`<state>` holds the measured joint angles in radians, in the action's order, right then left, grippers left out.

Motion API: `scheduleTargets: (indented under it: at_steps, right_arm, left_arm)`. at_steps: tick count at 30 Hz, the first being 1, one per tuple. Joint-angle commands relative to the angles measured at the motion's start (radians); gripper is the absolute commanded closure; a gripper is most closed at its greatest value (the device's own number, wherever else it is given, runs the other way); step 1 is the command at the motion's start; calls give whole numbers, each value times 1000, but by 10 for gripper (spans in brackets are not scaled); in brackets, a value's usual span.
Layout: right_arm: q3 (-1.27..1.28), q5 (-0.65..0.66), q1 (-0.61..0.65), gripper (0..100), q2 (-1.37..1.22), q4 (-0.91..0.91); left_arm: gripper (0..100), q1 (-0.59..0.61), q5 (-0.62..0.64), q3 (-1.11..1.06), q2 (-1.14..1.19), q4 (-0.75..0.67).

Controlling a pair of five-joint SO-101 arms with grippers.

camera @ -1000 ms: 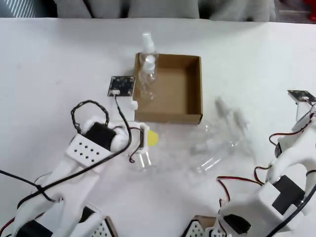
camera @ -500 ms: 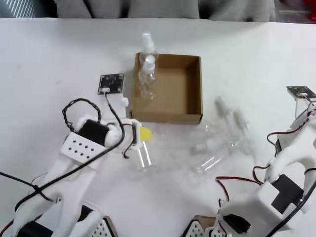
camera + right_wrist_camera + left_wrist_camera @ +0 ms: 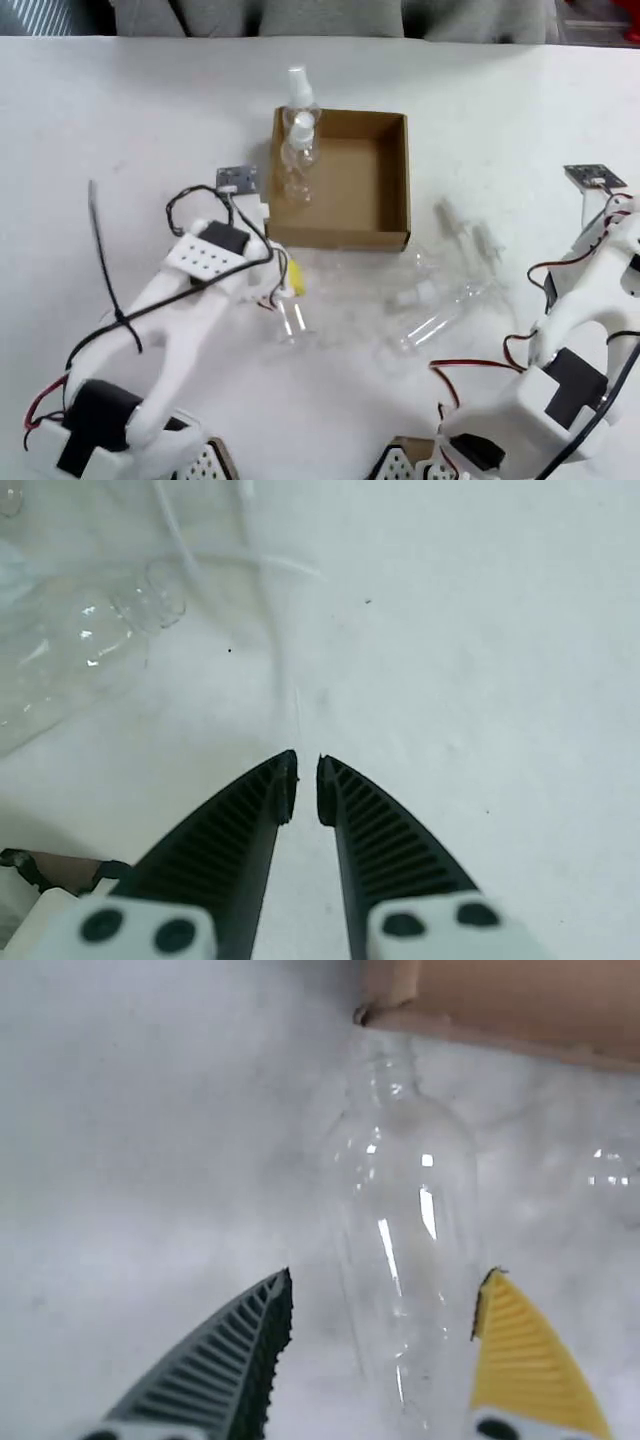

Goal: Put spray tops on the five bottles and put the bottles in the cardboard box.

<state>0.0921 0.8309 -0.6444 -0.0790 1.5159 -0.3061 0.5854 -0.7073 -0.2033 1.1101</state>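
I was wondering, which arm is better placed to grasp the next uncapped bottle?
Left. The left pincer is open and straddles a clear bottle lying by the cardboard box. The right pincer is all but closed over bare table, with the other bottles off to one side.

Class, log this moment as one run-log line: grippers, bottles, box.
left gripper: open around lying bottle | right gripper: shut, empty | cardboard box: two topped bottles upright at one wall
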Motion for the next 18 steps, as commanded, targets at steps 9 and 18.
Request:
scheduleTargets:
  at_steps: [9,18]
  right_arm:
    - [-14,-5,33,981,7,-8]
    - [-14,-8,35,981,7,-10]
  left_arm:
    - [709,8,69,87,165,-97]
    - [715,2,68,103,228,-95]
